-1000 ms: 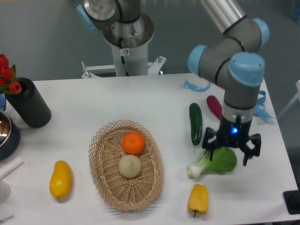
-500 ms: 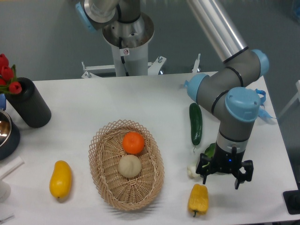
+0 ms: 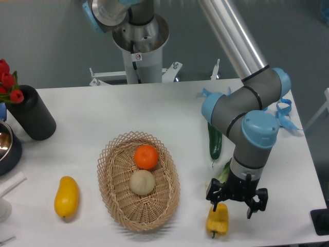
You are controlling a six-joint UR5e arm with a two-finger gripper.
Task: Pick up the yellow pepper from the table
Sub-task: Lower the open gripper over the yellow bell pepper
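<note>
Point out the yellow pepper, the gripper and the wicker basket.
yellow pepper (image 3: pixel 217 222), fixed camera, lower body.
gripper (image 3: pixel 236 199), fixed camera, midway between fingertips.
wicker basket (image 3: pixel 114 201), fixed camera, left wall.

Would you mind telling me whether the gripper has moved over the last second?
Yes. The gripper has come toward the table's front edge and leftward, from over the leafy green to just above the yellow pepper.

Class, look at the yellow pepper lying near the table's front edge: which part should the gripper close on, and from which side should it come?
Probably the mid-body, from straight above. The pepper lies lengthwise on the table, stem toward the front edge, so its long lobed flanks face left and right with bare table beside them. The open gripper already hangs over its upper end; closing across the narrower width looks safer than gripping end to end.
</note>
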